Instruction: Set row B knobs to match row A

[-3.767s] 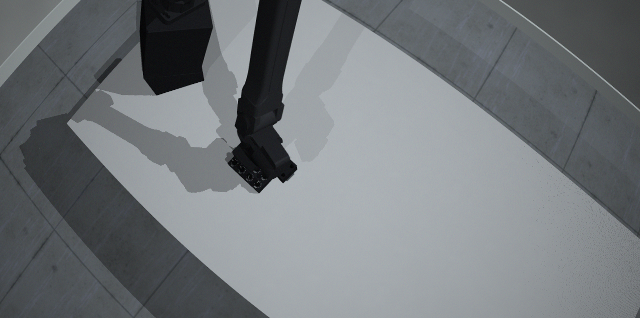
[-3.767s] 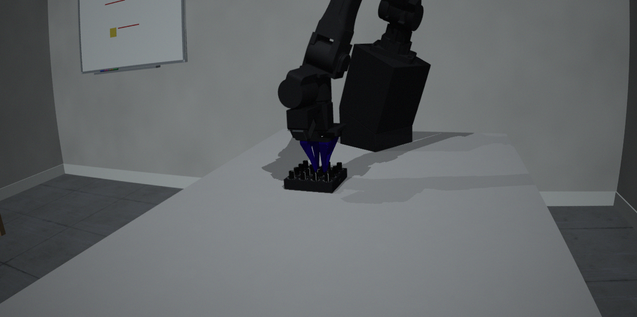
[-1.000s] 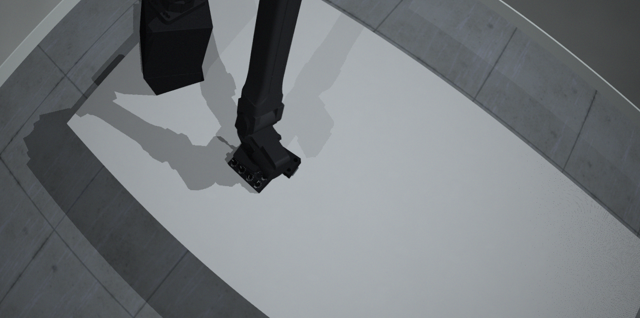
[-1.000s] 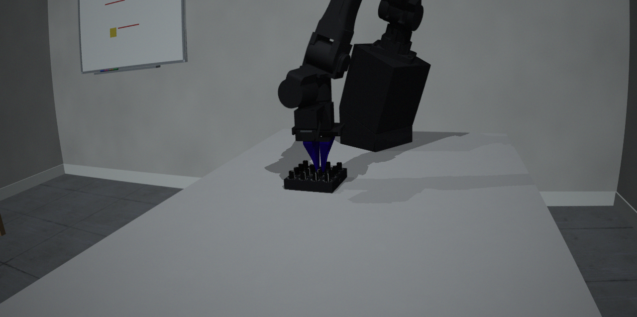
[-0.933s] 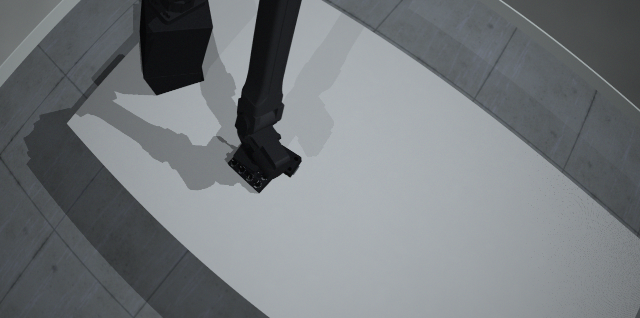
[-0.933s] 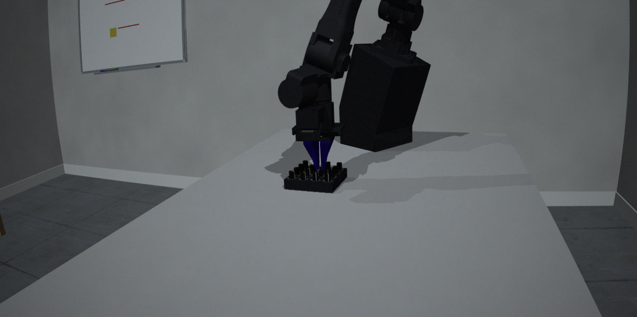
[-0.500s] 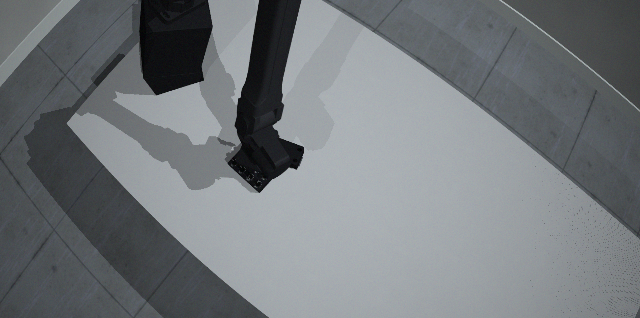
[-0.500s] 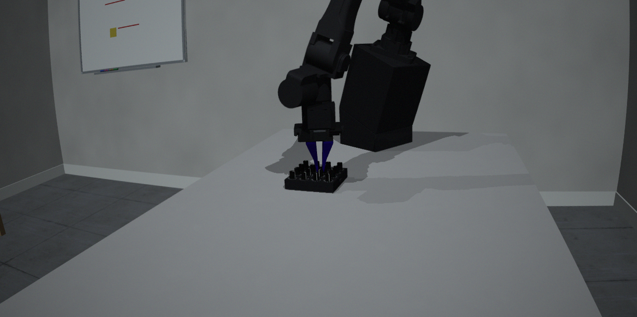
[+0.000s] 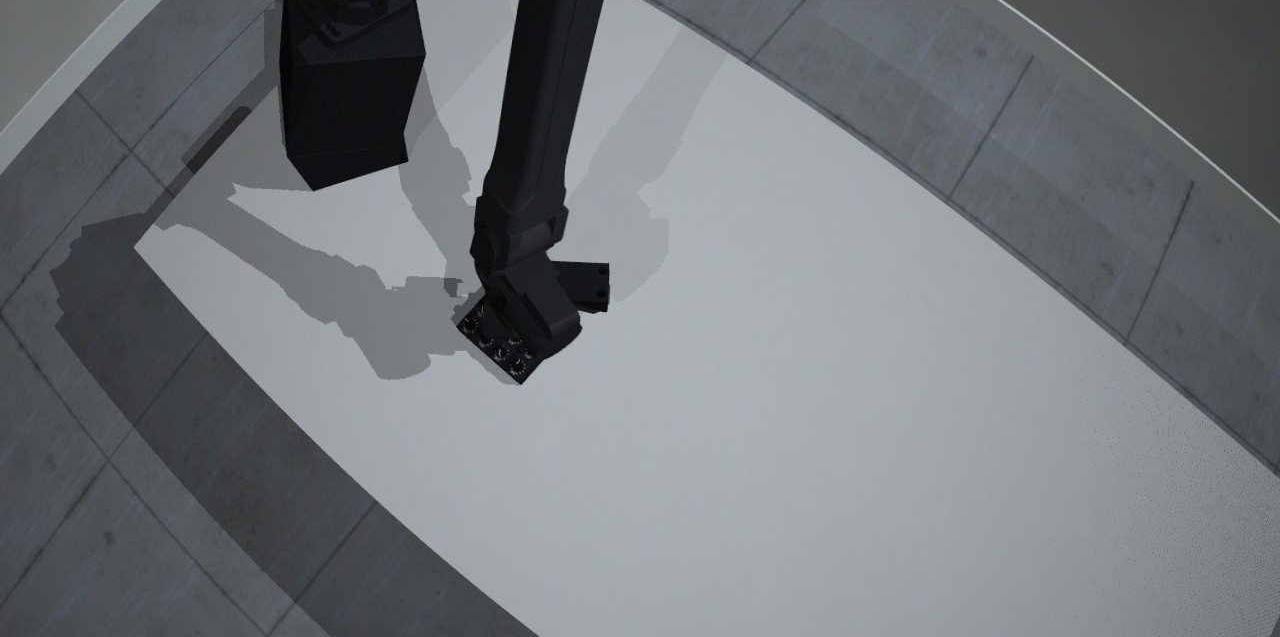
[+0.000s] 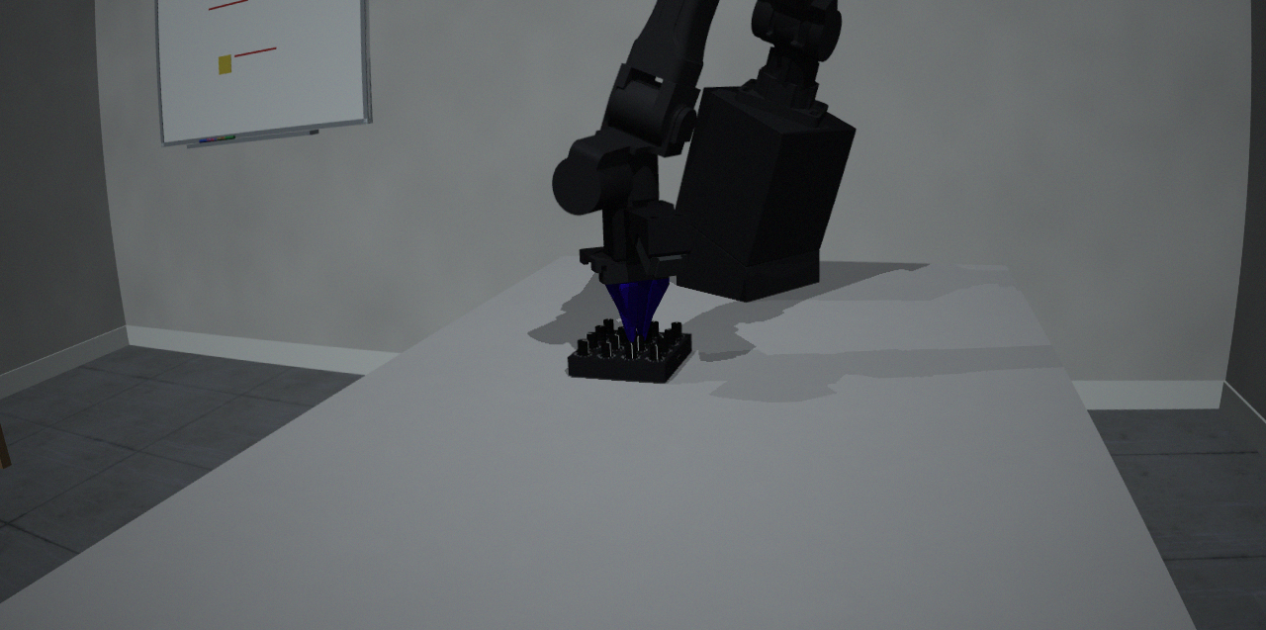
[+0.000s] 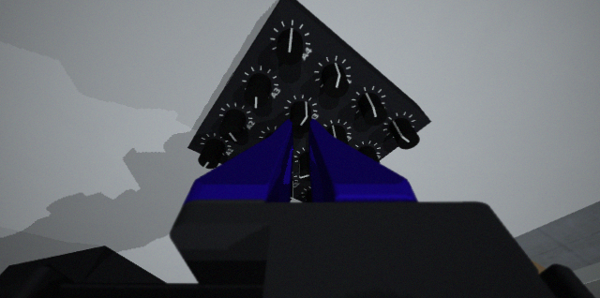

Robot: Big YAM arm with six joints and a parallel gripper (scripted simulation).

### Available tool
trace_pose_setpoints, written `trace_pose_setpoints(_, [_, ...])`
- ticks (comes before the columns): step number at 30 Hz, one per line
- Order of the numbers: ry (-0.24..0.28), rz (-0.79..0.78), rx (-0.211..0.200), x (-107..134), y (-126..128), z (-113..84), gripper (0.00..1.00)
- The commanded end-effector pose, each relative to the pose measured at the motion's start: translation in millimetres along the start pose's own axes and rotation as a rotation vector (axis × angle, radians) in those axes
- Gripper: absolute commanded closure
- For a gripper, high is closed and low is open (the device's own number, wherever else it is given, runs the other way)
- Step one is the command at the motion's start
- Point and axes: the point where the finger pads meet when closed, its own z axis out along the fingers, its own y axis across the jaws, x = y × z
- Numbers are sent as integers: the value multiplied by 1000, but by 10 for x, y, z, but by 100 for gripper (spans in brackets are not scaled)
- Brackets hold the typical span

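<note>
The black knob box [image 9: 493,354] [image 10: 616,368] [image 11: 286,5] stands on the table, turned diagonally in the wrist view. My gripper [image 10: 634,339] [image 11: 301,128] is nearly shut, its blue fingertips on either side of knob B3 [image 11: 298,111], whose line points up and right there. Knob A3 [image 11: 259,86] has its line toward the bottom of that view. The lines of knob A4 [image 11: 284,47] and knob B4 [image 11: 331,83] point roughly up. The line of knob A2 [image 11: 233,122] points lower right. The fingers hide B1 and much of B2. The socket is not visible.
The other knobs stand close around the fingertips, among them C4 [image 11: 367,107] and D4 [image 11: 398,135]. The arm's bulky dark block [image 9: 349,100] [image 10: 768,192] stands behind the box. The arm covers much of the box in the top view. A whiteboard [image 10: 292,24] hangs on the back wall.
</note>
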Motion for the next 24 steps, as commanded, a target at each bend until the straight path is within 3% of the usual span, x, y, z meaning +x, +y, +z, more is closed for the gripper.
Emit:
trace_pose_setpoints(1, [-10, -156, 4, -68, -38, 31, 93])
trace_pose_setpoints(24, [-8, -652, 4, -63, -31, 33, 93])
